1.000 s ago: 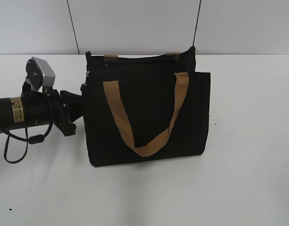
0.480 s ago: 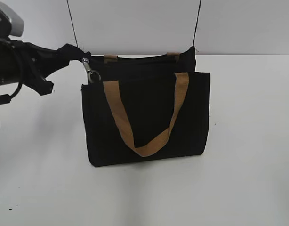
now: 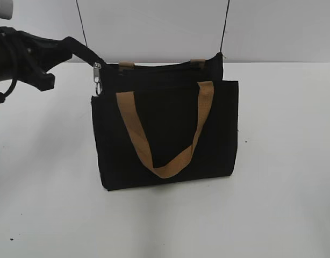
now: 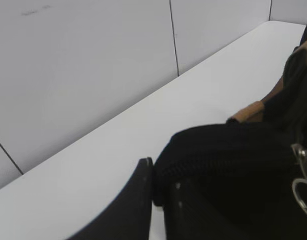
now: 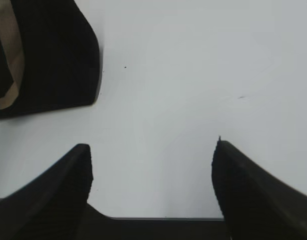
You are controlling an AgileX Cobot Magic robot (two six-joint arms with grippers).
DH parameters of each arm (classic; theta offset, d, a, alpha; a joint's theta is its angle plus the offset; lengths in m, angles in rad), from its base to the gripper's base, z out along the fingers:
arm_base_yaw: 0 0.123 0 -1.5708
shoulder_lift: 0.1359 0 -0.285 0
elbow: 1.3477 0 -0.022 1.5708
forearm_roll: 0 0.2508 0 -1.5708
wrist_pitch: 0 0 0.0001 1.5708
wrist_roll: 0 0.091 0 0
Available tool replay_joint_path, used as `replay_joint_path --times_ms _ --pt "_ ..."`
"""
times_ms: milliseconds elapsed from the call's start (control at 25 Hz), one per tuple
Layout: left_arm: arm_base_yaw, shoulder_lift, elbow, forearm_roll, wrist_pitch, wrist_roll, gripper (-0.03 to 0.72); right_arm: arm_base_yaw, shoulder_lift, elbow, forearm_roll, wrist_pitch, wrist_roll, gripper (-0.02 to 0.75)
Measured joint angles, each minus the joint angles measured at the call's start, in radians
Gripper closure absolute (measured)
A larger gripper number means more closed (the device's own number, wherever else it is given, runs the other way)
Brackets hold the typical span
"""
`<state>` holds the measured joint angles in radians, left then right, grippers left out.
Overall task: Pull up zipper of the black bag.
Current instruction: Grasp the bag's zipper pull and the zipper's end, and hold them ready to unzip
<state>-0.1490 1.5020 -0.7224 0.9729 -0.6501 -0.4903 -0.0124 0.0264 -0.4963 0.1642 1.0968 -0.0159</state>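
Note:
The black bag (image 3: 165, 123) stands upright mid-table, a tan handle (image 3: 159, 134) hanging down its front. The silver zipper (image 3: 97, 76) hangs at the bag's top left corner; its pull ring shows in the left wrist view (image 4: 302, 185). My left gripper (image 3: 85, 54) is at that corner, shut on the black fabric of the bag's end (image 4: 228, 150), just left of the zipper; its fingertips (image 4: 158, 172) pinch the cloth. My right gripper (image 5: 151, 170) is open and empty over bare table, right of the bag's lower corner (image 5: 53, 55). It is out of the exterior view.
The white table (image 3: 283, 161) runs to a white wall at the back. Two thin dark lines (image 3: 225, 27) run down the wall behind the bag. The second tan handle (image 3: 126, 64) shows at the bag's back edge.
My left arm has risen from the bag's left side at mid-height to its top left corner. The zipper has come into view there. The bag's top left corner has been drawn slightly left.

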Motion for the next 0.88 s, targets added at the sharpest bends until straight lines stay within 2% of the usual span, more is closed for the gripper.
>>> replay_joint_path --times_ms 320,720,800,880 --pt "-0.001 0.000 -0.025 0.003 -0.003 -0.036 0.654 0.000 0.247 -0.082 0.118 -0.168 -0.085 0.168" --pt "-0.001 0.000 -0.025 0.003 -0.032 -0.067 0.654 0.000 0.711 -0.334 0.160 -0.178 -0.232 0.184" --pt "-0.001 0.000 -0.025 0.003 -0.036 -0.080 0.654 0.015 0.802 -0.391 0.161 -0.172 -0.234 0.189" --pt "-0.001 0.000 -0.025 0.003 -0.040 -0.084 0.654 0.065 0.892 -0.443 0.160 -0.171 -0.232 0.191"
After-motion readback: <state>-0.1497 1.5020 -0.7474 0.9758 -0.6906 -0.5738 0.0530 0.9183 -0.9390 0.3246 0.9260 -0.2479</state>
